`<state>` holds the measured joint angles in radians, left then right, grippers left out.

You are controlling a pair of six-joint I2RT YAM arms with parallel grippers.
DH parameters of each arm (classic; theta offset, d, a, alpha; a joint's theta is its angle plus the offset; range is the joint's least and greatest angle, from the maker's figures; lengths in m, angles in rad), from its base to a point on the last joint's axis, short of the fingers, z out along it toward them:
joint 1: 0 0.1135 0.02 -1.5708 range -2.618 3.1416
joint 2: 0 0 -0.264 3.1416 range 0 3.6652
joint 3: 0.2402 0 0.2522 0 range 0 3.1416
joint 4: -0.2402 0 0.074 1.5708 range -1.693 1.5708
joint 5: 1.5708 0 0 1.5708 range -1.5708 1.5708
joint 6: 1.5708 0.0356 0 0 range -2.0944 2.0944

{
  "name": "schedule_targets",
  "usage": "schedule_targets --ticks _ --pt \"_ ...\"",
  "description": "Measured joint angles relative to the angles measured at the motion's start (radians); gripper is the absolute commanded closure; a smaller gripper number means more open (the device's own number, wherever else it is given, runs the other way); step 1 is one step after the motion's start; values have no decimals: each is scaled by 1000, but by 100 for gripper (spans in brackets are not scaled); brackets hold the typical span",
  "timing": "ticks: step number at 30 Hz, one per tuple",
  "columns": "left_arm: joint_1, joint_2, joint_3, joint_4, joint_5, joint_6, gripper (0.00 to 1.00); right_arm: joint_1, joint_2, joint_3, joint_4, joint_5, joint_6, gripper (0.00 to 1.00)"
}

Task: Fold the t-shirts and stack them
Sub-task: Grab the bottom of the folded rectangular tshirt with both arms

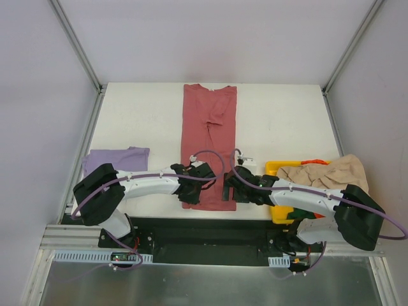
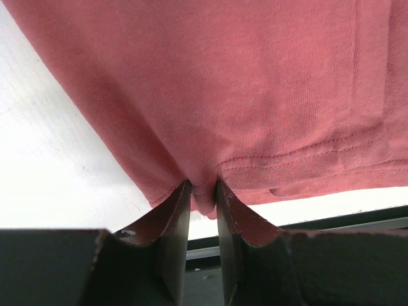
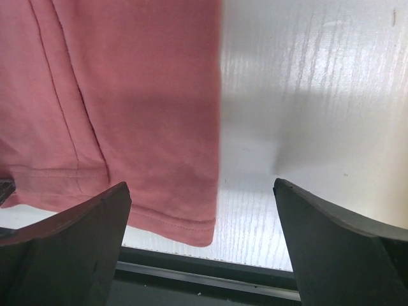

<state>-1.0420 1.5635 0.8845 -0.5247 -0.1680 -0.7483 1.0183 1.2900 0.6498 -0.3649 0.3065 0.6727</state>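
The dusty pink-red t-shirt [image 1: 209, 127] lies in the middle of the white table [image 1: 280, 121], folded lengthwise into a long strip that runs from the far edge to the near one. At its near left corner the left jaws, at the end of the left arm [image 1: 146, 185], are clamped on a small pucker of the hem. At the near right corner the right jaws, on the right arm [image 1: 299, 194], stand wide apart just above the table, with the shirt's corner between them and nothing gripped.

A folded lavender-purple t-shirt [image 1: 118, 158] rests near the left edge. To the right, a beige t-shirt [image 1: 331, 172] is heaped over the yellow bin [image 1: 275, 167].

The next step looks to be carrying the hem toward the far collar, and only one corner is secured. If the left side lifts alone, the strip would likely skew and the lengthwise fold could fall open. The left pinch takes in very little cloth at the very edge, so a firm pull may slide it free. The right jaws sit at the strip's outer edge, so closing there could catch only the top layer or miss the cloth altogether.
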Motion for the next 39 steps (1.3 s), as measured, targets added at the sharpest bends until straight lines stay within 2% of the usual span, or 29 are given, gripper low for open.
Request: schedule_targets --ticks 15,18,23,26,29,37,39 --pt "0 -50 0 -16 0 0 78 26 7 -11 37 -85 53 39" --pt "0 -50 0 -16 -1 0 78 35 35 -11 40 -98 63 55" --pt "0 -53 0 -17 -2 0 79 51 66 0 24 -84 80 77" --pt "0 -55 0 -18 -2 0 83 58 77 9 3 -64 86 92" --pt "0 -55 0 -19 -2 0 86 65 81 11 -8 -49 97 99" --pt "0 -77 -6 -23 -2 0 86 72 82 13 -18 -31 109 99" --pt "0 -91 -13 -27 -2 0 89 72 82 13 -19 -30 110 99"
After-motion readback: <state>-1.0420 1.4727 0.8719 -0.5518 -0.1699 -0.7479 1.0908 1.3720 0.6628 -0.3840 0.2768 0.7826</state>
